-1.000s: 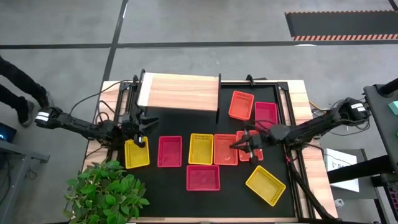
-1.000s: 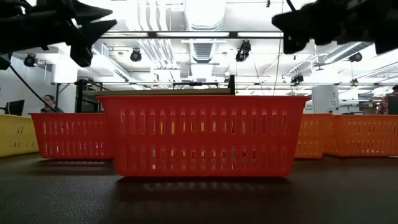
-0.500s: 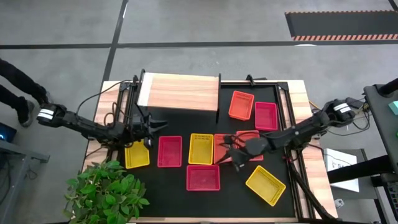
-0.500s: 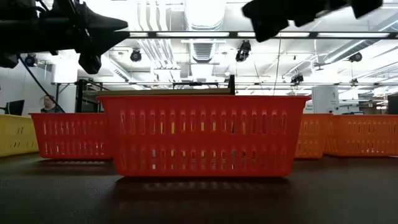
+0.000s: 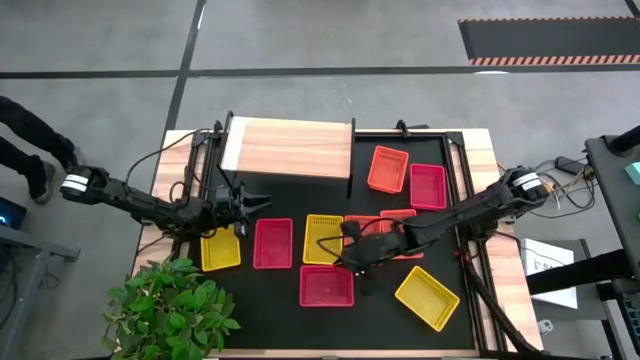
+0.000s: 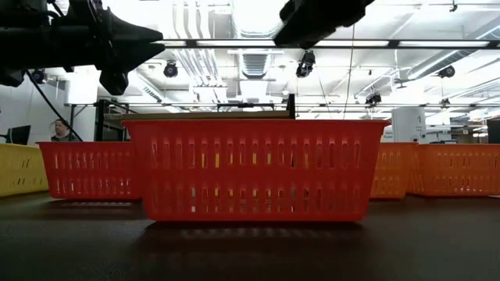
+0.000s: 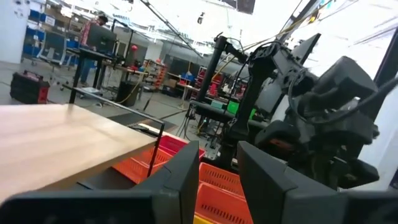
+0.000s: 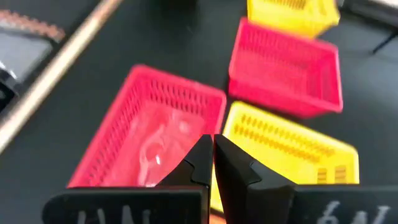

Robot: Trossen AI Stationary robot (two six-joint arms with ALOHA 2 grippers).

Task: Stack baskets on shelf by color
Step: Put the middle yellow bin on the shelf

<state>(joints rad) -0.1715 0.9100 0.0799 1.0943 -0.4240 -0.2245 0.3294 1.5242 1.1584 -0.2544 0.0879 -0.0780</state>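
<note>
Baskets [image 5: 326, 285] scattered before bare shelf [image 5: 289, 147]

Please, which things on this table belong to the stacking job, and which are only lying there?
For the job:
- red, orange and yellow baskets spread on the black mat
- wooden shelf, nothing on it yet
- left gripper, right gripper

Only lying there:
- green plant at the table's corner
- cables beside the left arm

A leafy green plant [image 5: 172, 305] sits at the tabletop's front left corner. A person's legs [image 5: 35, 140] show on the floor beyond the table's left edge.
</note>
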